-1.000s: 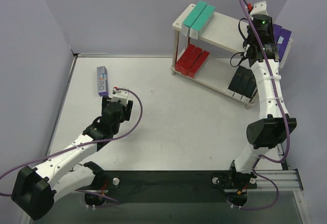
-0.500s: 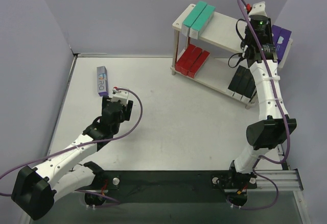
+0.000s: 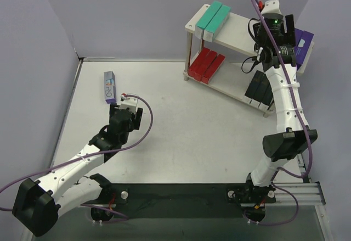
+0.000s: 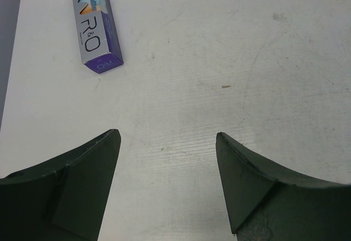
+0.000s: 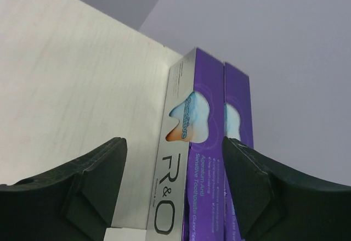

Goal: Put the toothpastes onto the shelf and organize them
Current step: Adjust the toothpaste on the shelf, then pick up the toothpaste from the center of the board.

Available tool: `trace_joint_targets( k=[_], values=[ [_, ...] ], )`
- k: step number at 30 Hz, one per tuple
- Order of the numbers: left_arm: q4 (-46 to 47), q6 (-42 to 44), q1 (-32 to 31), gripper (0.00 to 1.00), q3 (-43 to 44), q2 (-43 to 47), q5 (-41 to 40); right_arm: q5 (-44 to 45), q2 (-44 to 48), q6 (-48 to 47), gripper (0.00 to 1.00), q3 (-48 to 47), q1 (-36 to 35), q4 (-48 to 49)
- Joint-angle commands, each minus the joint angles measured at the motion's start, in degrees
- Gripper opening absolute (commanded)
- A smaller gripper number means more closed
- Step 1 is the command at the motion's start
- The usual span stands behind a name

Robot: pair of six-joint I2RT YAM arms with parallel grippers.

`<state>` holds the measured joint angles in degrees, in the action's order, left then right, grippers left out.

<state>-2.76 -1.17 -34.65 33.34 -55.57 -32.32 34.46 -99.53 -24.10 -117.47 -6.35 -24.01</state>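
Two purple cartons [image 5: 207, 109] lie side by side, touching, at the right end of the top board of the shelf [image 3: 241, 32]. The right gripper [image 5: 173, 142] hangs just over them with its fingers apart: the carton with the silver face lettered R&O lies in the gap, bare beige board shows between it and one finger, and nothing is clamped. Two teal cartons [image 3: 214, 17] sit together at the left end of the same board. On the lower board a block of red cartons [image 3: 207, 64] is packed at the left end and black cartons [image 3: 260, 87] lie at the right end. One more purple-and-silver carton [image 3: 109, 87] lies flat on the surface [image 3: 192, 125] at the far left, well apart from the shelf. The left gripper [image 4: 165, 136] is near it, on its near right side, with fingers spread wide and holding nothing; in its wrist view the carton lies beyond the left finger, not between the two.
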Motion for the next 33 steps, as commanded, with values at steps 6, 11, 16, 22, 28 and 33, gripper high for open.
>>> trace_joint_targets(
  k=[6,11,16,22,28,33],
  values=[
    [1.9,-5.9,4.1,0.81,5.1,-0.5,0.0,-5.3,9.0,4.9,0.89,-6.1,-9.4,0.8],
    [0.8,-10.5,6.6,0.82,10.7,-6.0,-3.2,-13.2,20.8,14.2,0.97,10.1,-13.8,3.8],
    [1.9,-11.8,11.3,0.85,16.8,-13.4,-4.9,-21.1,32.4,23.3,0.99,25.5,-15.1,6.4],
    [6.5,-9.8,15.9,0.85,22.2,-22.5,-6.7,-27.6,42.6,30.7,1.00,39.8,-15.8,5.6],
    [5.1,-10.2,22.9,0.86,31.1,-36.2,-4.1,-30.8,51.5,33.7,1.00,50.3,-16.0,3.2],
    [-4.2,-10.4,27.4,0.96,44.4,-50.3,1.7,-33.3,54.7,33.1,1.00,53.9,-16.2,0.1]
  ],
)
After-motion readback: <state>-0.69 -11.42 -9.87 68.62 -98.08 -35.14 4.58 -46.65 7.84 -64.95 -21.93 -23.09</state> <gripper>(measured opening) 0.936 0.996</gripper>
